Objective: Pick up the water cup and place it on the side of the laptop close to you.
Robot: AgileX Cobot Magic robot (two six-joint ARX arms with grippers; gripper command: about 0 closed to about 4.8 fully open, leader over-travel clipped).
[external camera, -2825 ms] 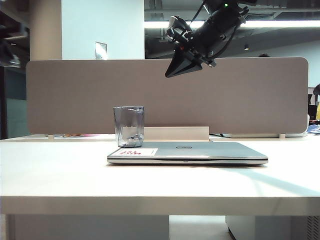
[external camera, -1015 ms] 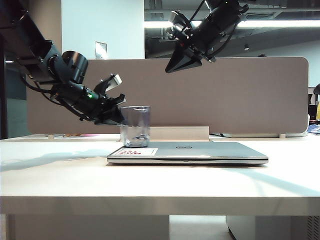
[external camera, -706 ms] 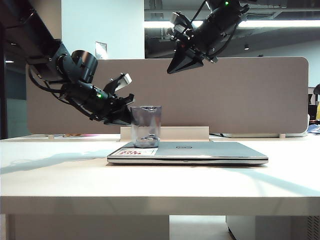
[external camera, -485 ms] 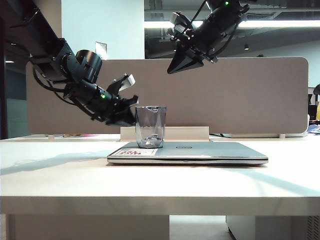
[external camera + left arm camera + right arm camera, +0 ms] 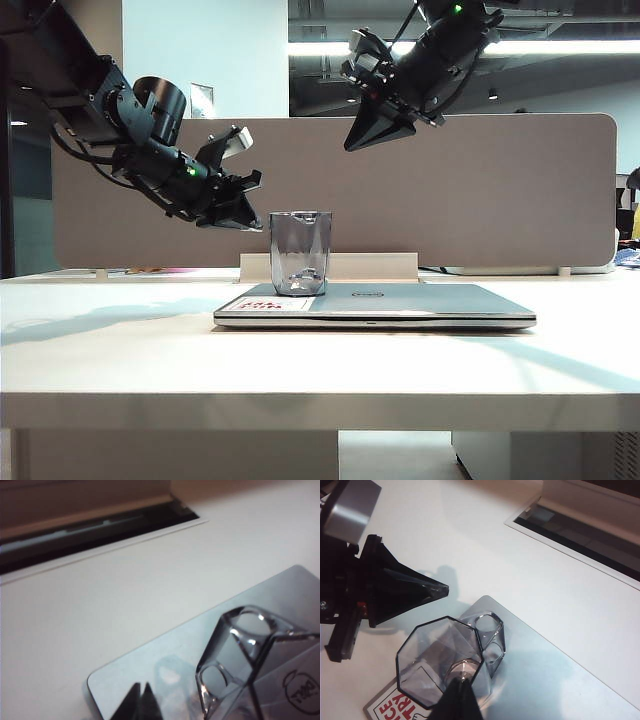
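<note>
Water cup [image 5: 299, 253], smoky, faceted, stands on laptop [image 5: 400, 305]; both grippers' jaws closed, empty.

water cup [image 5: 298, 253] sits upright on the closed laptop [image 5: 400, 305], toward its left end w/ the sticker. Lid to the right of the cup is bare, lots of room there, and the white table [image 5: 120, 350] in front of the laptop is wide open too. Left gripper [image 5: 250, 218], jaws together, hangs just up-left of the cup rim w/ a small gap, so that side is tight. Right gripper [image 5: 362, 140], closed too, is high above, well clear. Grey partition [image 5: 500, 190] walls off the back; cup handle [image 5: 490, 632] points that way.
</note>
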